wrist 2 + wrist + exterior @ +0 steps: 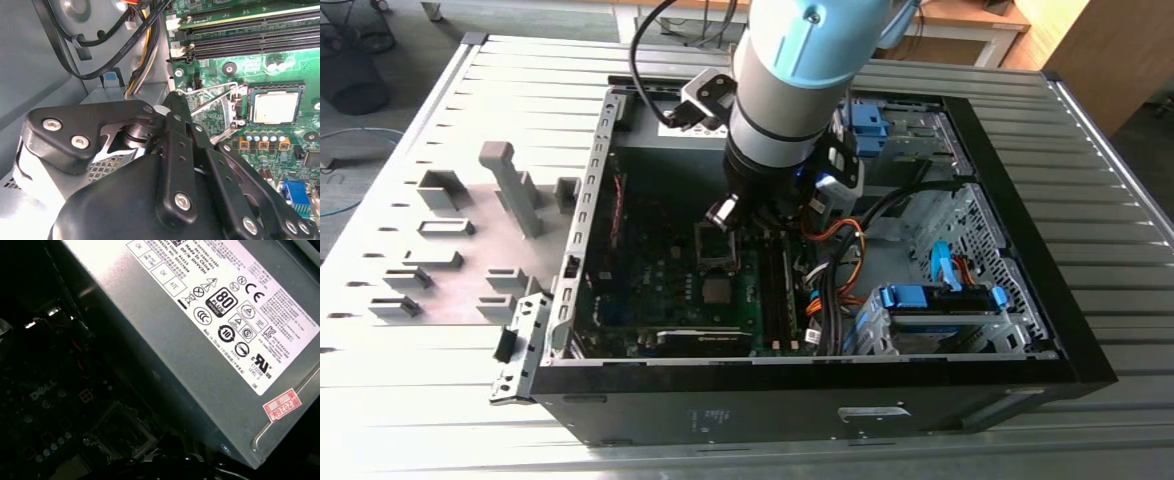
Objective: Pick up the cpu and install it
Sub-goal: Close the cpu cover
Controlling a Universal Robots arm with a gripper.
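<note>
The black jointed claw point(176, 100) is reaching into the open black computer case point(720, 410). Its own linkage is partly covering its tip, but it is pressed together. Just beyond, a thin silver wire lever point(210, 93) is standing raised. Farther on, the small silvery square cpu point(276, 106) is lying flat inside the dark socket frame point(277, 85) on the green motherboard point(220, 55).
</note>
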